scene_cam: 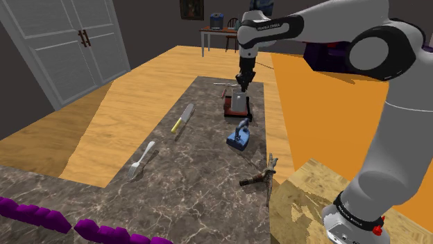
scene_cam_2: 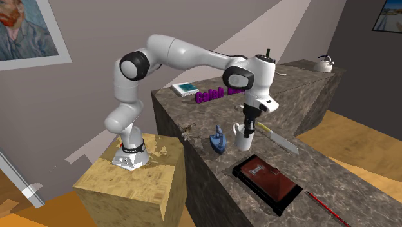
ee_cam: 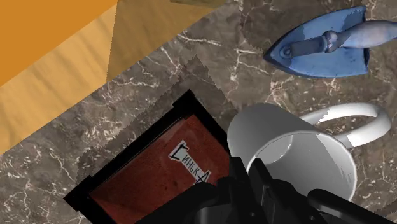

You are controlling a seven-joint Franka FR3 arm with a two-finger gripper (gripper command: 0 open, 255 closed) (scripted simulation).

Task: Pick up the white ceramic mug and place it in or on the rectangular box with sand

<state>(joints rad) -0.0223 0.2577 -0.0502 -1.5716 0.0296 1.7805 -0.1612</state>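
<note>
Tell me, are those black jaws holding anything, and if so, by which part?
Yes, the white mug, held by its rim. The jaws pinch the mug's wall on the side away from the handle.

Smooth glossy mug (ee_cam: 256, 130), counter (ee_cam: 159, 76) — veined marble

iron (scene_cam_2: 219, 139), box (scene_cam_2: 267, 184) on counter (scene_cam_2: 348, 174), apart | mug (scene_cam_2: 239, 140) close by both

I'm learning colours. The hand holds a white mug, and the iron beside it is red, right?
No, the iron is blue, not red, as the wrist view shows. The hand does hold the white mug beside it.
</note>
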